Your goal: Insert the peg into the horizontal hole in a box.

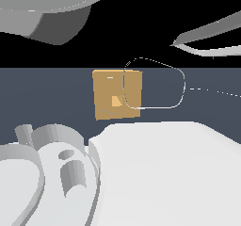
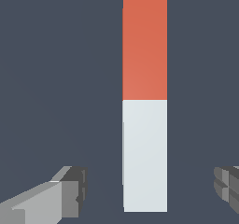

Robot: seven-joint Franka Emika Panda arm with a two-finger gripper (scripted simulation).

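Note:
In the wrist view the peg (image 2: 144,99) lies flat on the dark grey floor, a long bar with an orange-red half and a pale whitish half. My gripper (image 2: 149,190) is open and hovers above it, one fingertip on each side of the whitish end (image 2: 144,157), neither touching it. The fingers (image 2: 70,190) stand well apart from the bar. In the exterior view the box (image 1: 117,94) is a tan square block standing on the floor, with the hole (image 1: 116,101) as a small lighter orange opening near its centre. The peg is hidden in that view.
Large grey-white robot arm parts (image 1: 141,173) fill the lower half of the exterior view and block the floor in front of the box. More arm parts (image 1: 52,13) hang across that view's upper edge.

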